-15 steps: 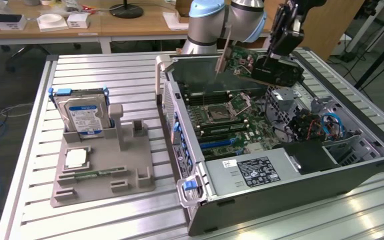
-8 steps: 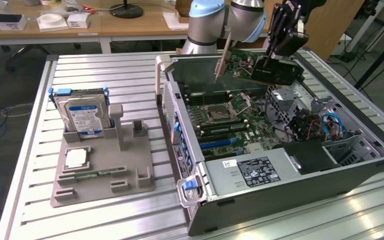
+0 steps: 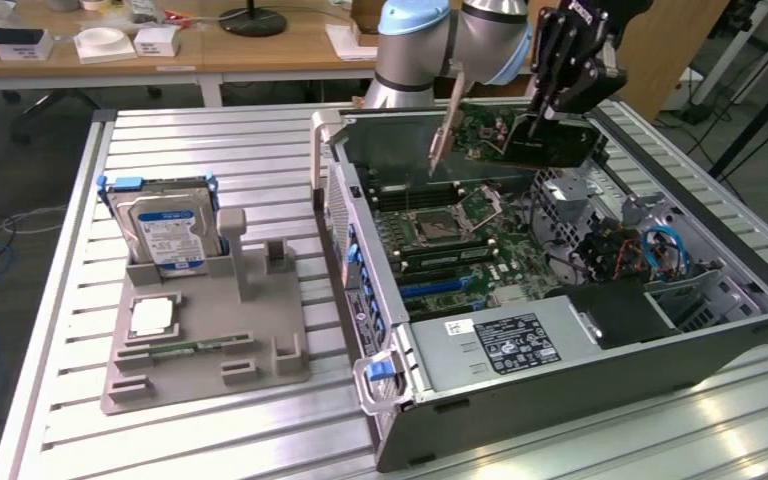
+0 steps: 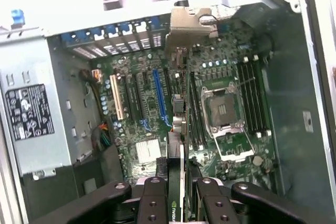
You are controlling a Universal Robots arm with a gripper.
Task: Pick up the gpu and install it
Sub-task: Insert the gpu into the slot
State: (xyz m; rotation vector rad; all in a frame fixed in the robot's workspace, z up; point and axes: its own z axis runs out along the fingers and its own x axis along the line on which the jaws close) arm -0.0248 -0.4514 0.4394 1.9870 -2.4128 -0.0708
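The gpu [image 3: 498, 135] hangs upright over the open computer case [image 3: 758, 300], its silver bracket [image 3: 446, 130] toward the case's slotted rear wall. My gripper [image 3: 544, 115] is shut on the card's dark top edge. In the wrist view the gpu [image 4: 181, 129] is seen edge-on as a thin line running from between my fingers [image 4: 156, 198] to its bracket [image 4: 191, 27]. It hovers above the motherboard [image 4: 142, 124], between the expansion slots and the CPU socket [image 4: 223, 108]. The card stands apart from the slots.
On the exterior view's left, a grey fixture [image 3: 204, 330] holds a hard drive [image 3: 164, 230] with a blue label and a memory stick [image 3: 191, 347]. Inside the case are the power supply [image 3: 504, 340], drive cage and cables [image 3: 658, 250]. A blue slot [image 4: 159, 95] lies beside the card.
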